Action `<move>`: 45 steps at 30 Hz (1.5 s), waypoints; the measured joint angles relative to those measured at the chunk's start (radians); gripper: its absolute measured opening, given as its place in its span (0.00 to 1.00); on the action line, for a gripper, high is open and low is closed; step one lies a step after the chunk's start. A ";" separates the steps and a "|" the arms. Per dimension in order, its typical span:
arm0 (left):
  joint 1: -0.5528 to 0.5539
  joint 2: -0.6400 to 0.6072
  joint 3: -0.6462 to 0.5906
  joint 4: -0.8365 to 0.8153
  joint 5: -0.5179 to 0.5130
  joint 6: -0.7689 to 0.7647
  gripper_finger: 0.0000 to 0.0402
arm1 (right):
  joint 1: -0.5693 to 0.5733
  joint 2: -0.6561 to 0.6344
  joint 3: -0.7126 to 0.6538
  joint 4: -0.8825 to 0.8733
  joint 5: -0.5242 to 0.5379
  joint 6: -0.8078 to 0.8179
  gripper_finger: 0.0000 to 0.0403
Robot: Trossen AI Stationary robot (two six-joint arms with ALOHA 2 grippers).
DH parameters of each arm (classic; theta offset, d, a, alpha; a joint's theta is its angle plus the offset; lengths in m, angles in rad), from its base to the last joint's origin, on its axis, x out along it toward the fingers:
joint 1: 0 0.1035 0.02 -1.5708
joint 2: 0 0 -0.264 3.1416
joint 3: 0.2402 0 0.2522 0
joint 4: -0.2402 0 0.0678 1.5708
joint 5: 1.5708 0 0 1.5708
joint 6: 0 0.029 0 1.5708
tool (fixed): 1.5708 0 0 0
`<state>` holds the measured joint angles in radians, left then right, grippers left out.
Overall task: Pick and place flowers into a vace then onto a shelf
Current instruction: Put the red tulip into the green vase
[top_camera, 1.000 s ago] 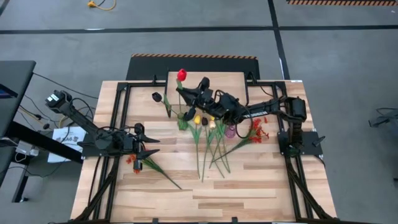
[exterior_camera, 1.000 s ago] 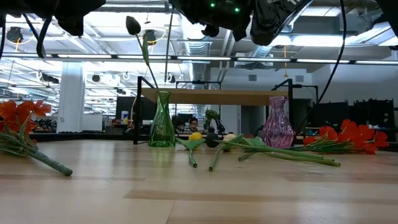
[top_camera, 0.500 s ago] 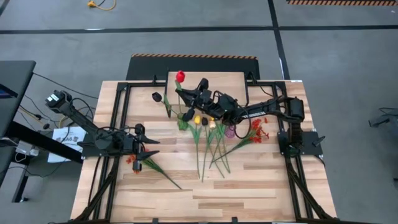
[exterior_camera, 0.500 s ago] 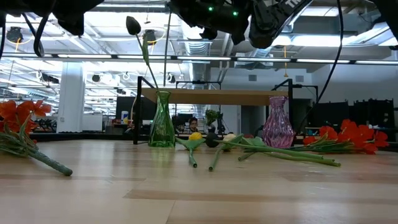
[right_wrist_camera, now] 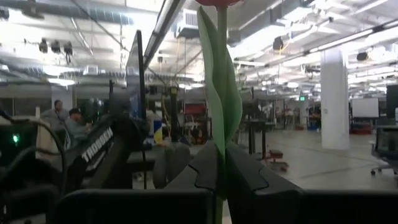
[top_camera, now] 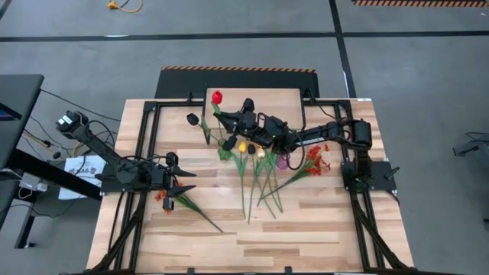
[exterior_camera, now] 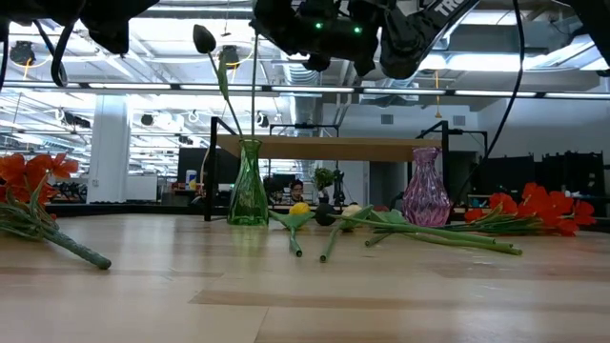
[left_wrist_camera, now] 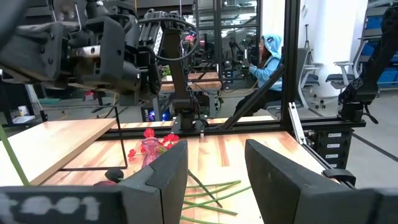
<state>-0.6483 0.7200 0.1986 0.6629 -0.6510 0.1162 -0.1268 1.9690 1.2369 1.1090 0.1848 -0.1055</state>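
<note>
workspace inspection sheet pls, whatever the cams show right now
surface: slatted wood table, bare at the near end
job's things: red tulip in the right gripper; black tulip in the green vase; pink vase holds nothing; loose flowers mid-table; shelf at the far edge
clutter: nothing seen
grippers: right gripper shut on the red tulip's stem over the shelf; left gripper by an orange spray, jaws apart, holding nothing
cables: along the right arm
surroundings: seated person beyond the table
</note>
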 joint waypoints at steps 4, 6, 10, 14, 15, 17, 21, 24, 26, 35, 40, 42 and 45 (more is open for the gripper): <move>0.000 0.000 0.000 0.000 0.000 0.000 0.37 | 0.000 0.000 0.000 -0.029 0.000 0.000 0.05; 0.000 0.000 0.000 0.000 0.000 0.000 0.37 | 0.000 0.000 0.000 -0.037 0.000 0.000 0.05; 0.000 0.000 0.000 0.000 0.000 0.000 0.37 | 0.000 0.000 0.000 -0.059 -0.001 0.000 0.04; 0.000 0.000 0.000 0.000 0.000 0.000 0.37 | 0.000 0.000 0.000 -0.075 -0.001 0.000 0.05; 0.000 0.000 0.000 0.000 0.000 0.000 0.37 | 0.001 0.000 0.000 -0.079 0.000 0.000 0.06; 0.000 0.000 0.000 0.000 0.000 0.000 0.37 | 0.003 0.000 0.000 -0.082 0.000 0.000 0.09; 0.000 0.000 0.000 0.000 0.000 -0.003 0.37 | 0.009 0.000 0.000 -0.103 -0.001 0.000 0.17; 0.000 0.000 0.000 0.000 0.001 -0.007 0.37 | 0.009 0.000 0.000 -0.146 -0.002 0.001 0.23; 0.000 0.000 0.000 0.000 0.000 -0.007 0.37 | 0.009 0.000 0.000 -0.182 -0.002 0.003 0.26; 0.000 0.000 0.000 0.000 0.000 -0.007 0.37 | 0.016 -0.005 0.000 -0.371 -0.004 0.027 0.35; 0.000 0.000 0.000 0.000 0.001 -0.007 0.37 | 0.027 -0.024 0.000 -0.442 -0.003 0.020 0.38; 0.000 0.000 0.000 0.000 0.000 -0.007 0.37 | 0.029 -0.037 0.000 -0.464 -0.003 0.012 0.39; 0.000 0.000 0.000 0.000 0.000 -0.007 0.37 | 0.029 -0.075 0.000 -0.551 -0.002 0.002 0.41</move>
<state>-0.6483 0.7204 0.1986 0.6624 -0.6505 0.1088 -0.0978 1.8941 1.2369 0.5578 0.1825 -0.1033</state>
